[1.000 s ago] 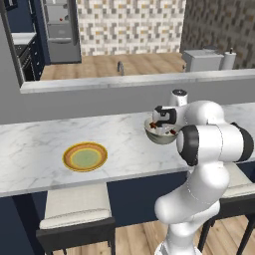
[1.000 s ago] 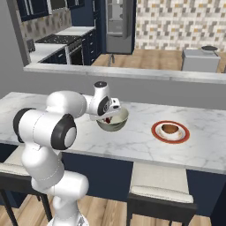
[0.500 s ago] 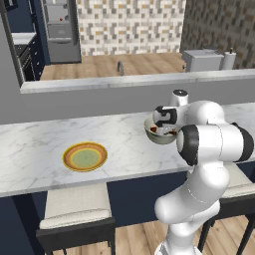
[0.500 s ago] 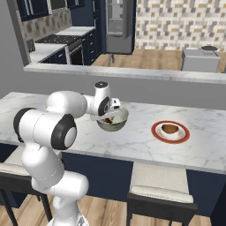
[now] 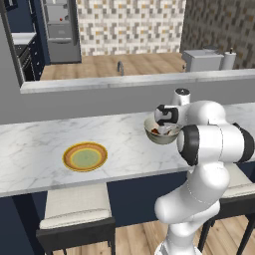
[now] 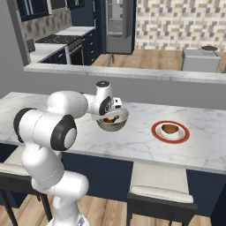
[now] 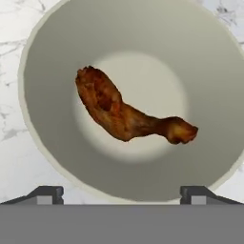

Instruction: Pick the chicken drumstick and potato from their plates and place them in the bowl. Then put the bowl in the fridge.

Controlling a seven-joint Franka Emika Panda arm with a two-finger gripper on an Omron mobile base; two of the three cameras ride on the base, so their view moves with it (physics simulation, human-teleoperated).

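Note:
The chicken drumstick (image 7: 125,115) lies loose on the cream floor of the bowl (image 7: 52,157), a dark reddish-brown piece lying across the middle. My gripper (image 7: 121,193) hangs straight over the bowl, open, its two fingertips (image 7: 46,194) wide apart with nothing between them. On the marble counter the bowl (image 5: 160,135) sits under my gripper (image 5: 167,122). To its left lies the orange-rimmed plate (image 5: 85,156), bare. In the right base view the potato (image 6: 169,129) rests on a red-rimmed plate (image 6: 182,137), right of the bowl (image 6: 112,123) and my gripper (image 6: 111,111). The fridge (image 5: 60,30) stands far back.
A raised grey ledge (image 5: 124,82) with a faucet (image 5: 120,67) runs behind the counter. Stools (image 5: 77,213) stand under the counter's front edge. Across the room, a stove and dark navy cabinets (image 6: 62,48) line the far wall beside the fridge (image 6: 118,24).
My jaws have opened from nearly shut and the drumstick has been let go into the bowl. The arm has risen slightly and the base has stayed in place.

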